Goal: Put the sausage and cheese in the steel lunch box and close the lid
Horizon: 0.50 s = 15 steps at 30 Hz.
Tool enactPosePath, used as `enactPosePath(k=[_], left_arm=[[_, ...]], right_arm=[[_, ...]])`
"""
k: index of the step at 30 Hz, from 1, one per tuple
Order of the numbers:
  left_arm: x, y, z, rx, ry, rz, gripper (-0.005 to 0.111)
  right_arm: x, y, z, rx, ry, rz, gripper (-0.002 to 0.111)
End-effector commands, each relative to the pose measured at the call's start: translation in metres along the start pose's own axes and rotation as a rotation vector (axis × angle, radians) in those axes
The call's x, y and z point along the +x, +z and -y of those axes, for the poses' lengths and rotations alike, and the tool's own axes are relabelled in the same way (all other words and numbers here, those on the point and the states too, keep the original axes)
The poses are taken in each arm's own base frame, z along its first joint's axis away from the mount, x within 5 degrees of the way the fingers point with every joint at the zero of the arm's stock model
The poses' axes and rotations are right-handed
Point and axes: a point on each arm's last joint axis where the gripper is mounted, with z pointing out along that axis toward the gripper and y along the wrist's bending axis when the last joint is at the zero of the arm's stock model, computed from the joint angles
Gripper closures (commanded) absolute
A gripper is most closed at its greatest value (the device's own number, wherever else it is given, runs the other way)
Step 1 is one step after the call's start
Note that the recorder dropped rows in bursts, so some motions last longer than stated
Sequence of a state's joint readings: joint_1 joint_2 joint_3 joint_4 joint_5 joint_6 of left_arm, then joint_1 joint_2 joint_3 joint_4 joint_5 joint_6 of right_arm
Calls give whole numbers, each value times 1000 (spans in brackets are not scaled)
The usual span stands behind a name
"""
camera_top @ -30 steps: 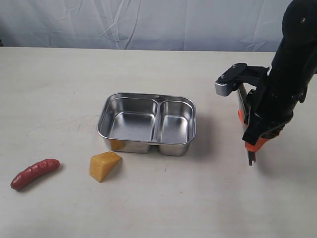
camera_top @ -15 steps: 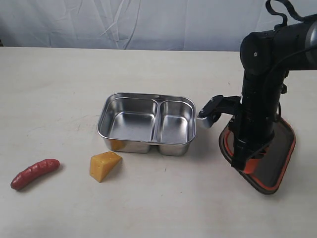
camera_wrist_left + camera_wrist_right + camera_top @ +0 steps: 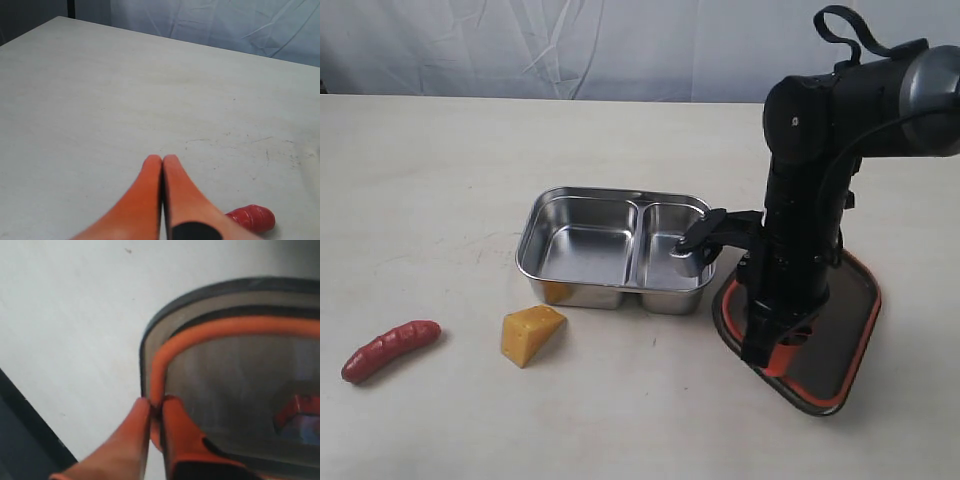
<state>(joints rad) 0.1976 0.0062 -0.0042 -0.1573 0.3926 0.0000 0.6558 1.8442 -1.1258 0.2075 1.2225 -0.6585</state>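
A: What's the right gripper (image 3: 156, 407) holding?
B: It pinches the rim of the dark translucent orange-sealed lid (image 3: 845, 320), set just beside the shiny two-compartment steel lunch box (image 3: 620, 192), likely to leave the box clear for loading.
A: The left gripper (image 3: 162, 160)?
B: Closed, empty, near the ridged dark-red sausage (image 3: 390, 350). The yellow-orange cheese wedge (image 3: 532, 333) sits on the counter (image 3: 440, 180) by the box.

Sausage (image 3: 390, 350): dark red, ridged bands.
Cheese (image 3: 531, 333): yellow-orange.
Steel lunch box (image 3: 585, 250): mirror silver, yellow glint on wall facing cheese.
Lid (image 3: 842, 328): smoky dark translucent, orange rim seal, orange-red centre spot.
Left end effector (image 3: 162, 162), right end effector (image 3: 155, 407): orange, black patch.
Right arm (image 3: 805, 200): black.
Bench (image 3: 440, 180): pale beige, faint grey scuffs.
Backdrop cloth (image 3: 620, 50): pale blue-grey.
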Motion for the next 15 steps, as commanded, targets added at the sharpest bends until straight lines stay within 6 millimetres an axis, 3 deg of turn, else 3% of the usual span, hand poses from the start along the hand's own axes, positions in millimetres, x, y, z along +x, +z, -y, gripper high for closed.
enactPosePath(k=[1, 4, 7, 12, 15], left_arm=[[0, 0, 0, -1, 2, 13, 107], [0, 0, 0, -1, 2, 13, 107], [0, 0, 0, -1, 2, 13, 107], [0, 0, 0, -1, 2, 13, 107], [0, 0, 0, -1, 2, 13, 107]], right_arm=[[0, 1, -1, -4, -7, 2, 71], [1, 0, 1, 18, -10, -13, 58], [2, -4, 4, 63, 2, -27, 56], [0, -38, 4, 176, 28, 51, 58], [1, -66, -3, 238, 12, 133, 66]])
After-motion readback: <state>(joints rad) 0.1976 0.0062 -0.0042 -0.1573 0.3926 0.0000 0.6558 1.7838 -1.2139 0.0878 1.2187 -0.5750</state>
